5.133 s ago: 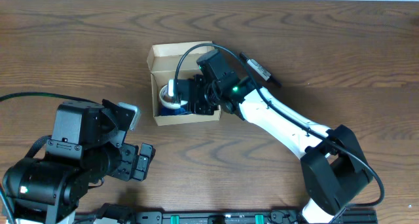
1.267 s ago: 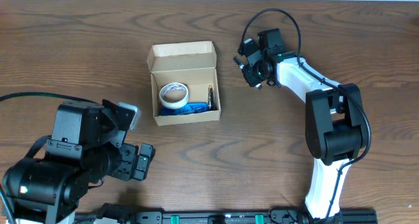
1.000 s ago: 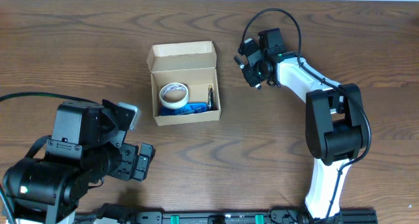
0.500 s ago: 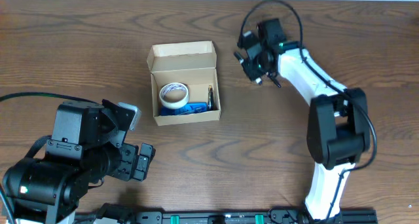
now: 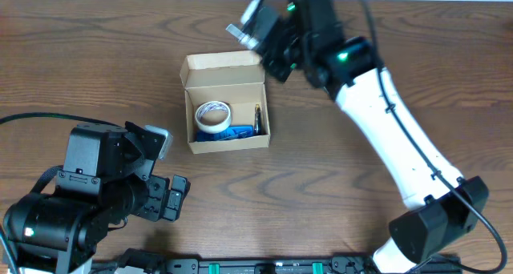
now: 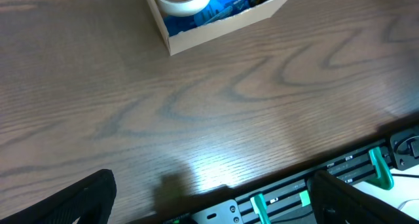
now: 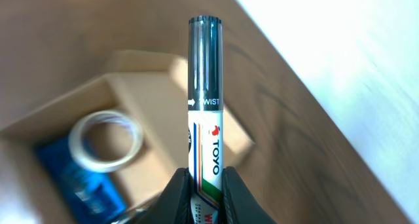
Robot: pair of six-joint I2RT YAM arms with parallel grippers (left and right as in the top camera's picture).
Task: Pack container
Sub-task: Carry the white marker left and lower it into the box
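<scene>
Over the table, overhead view: the container [image 5: 227, 143], a tan cardboard box, lies open left of the table's [image 5: 337, 194] middle, with its lid flap [image 5: 224, 62] folded back on the far side.
Contents, overhead: a white tape roll [image 5: 213, 114] on the left, a blue packet [image 5: 231, 132] along the near wall and a dark pen [image 5: 257, 119] at the right wall.
Right gripper, overhead: the right gripper [image 5: 268, 42] hangs just past the container's far right corner, near the lid flap. Motion blur hides how its fingers stand here.
Left gripper, overhead: the left gripper [image 5: 170, 195] sits low and left, well apart from the container.
Left wrist view: the container's near wall and parts of the tape roll and blue packet show; the top edge cuts off the rest. The two dark fingers [image 6: 91, 198] sit in the bottom corners, spread wide with bare table between them.
Right wrist view: the fingers [image 7: 177, 191] are clamped on a marker [image 7: 205, 112], which stands upright with a dark cap and a white barrel printed TWIST and TOYO. Only this view shows the grip.
Container, right wrist view: blurred, behind and below the marker and mostly to its left, with the tape roll and blue packet visible inside.
</scene>
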